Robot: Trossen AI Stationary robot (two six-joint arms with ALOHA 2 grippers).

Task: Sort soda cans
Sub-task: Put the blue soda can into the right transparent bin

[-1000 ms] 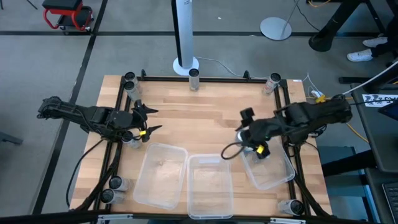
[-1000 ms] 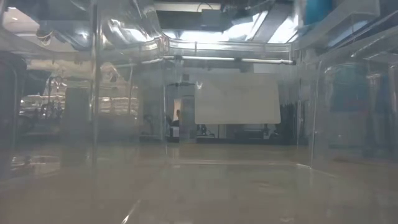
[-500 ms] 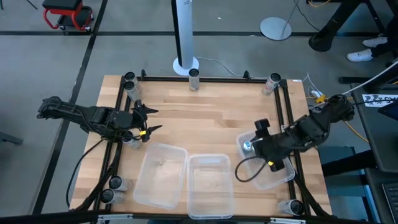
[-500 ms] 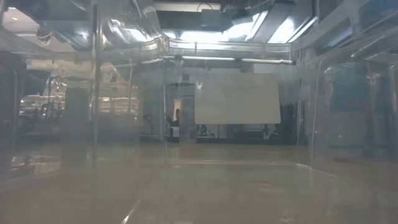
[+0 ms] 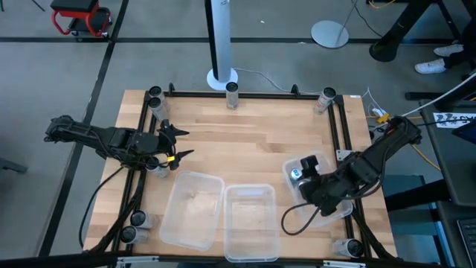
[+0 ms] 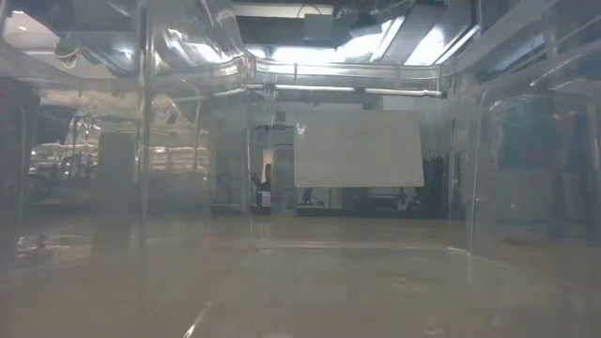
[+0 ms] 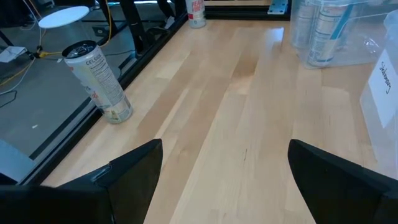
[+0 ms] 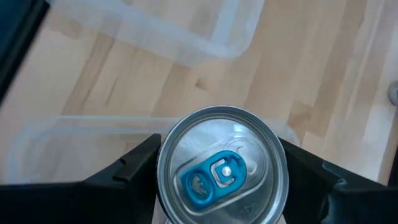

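tabletop (image 5: pixel 245 141): pale wood, smooth, matt
bins (image 5: pixel 251 222): clear glossy plastic
can (image 8: pixel 222 165): shiny metal top, blue tab

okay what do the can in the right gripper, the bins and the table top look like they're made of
Soda can: bright metal, likely aluminium; its silver top reflects light, with a blue pull tab.
Bins: clear, glossy plastic; the table shows through them.
Table top: light wood, seemingly smooth-finished; planks and grain are visible.
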